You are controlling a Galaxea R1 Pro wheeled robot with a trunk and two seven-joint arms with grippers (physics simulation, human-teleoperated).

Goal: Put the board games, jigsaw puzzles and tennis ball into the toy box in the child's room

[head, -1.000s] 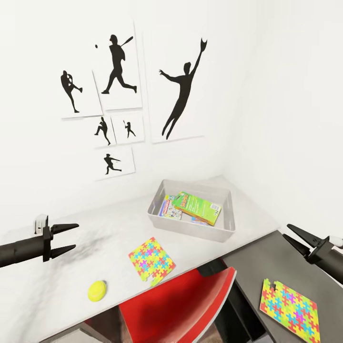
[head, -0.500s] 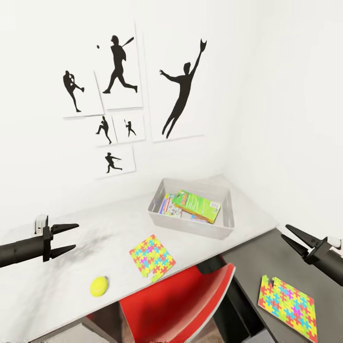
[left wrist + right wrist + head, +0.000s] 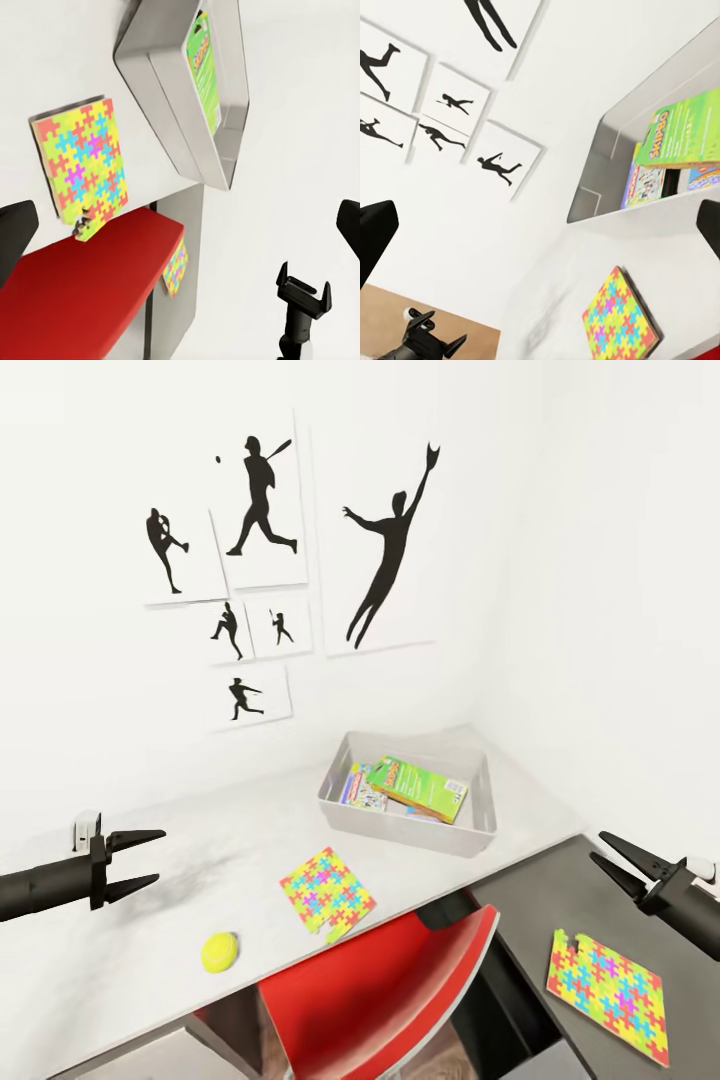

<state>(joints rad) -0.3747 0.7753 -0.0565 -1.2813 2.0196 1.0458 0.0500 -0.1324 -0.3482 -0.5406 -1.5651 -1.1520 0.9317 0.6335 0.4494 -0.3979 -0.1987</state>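
Observation:
The pale grey toy box stands at the back of the table. Inside it a green board game leans over a pastel one; a blue-cyan box lies under them. One jigsaw puzzle lies on the pale top near its front edge. The other jigsaw puzzle lies on the dark lower section. The yellow tennis ball rests left of the first puzzle. My left gripper hovers open at the left, my right gripper open at the right, both holding nothing.
A red chair is tucked under the table's front edge between the two puzzles. Silhouette posters hang on the white wall behind. A side wall closes the corner to the right of the toy box.
The whole picture has shifted slightly, so the camera moved. Both grippers stay open in the same pose, and nothing on the table has moved.

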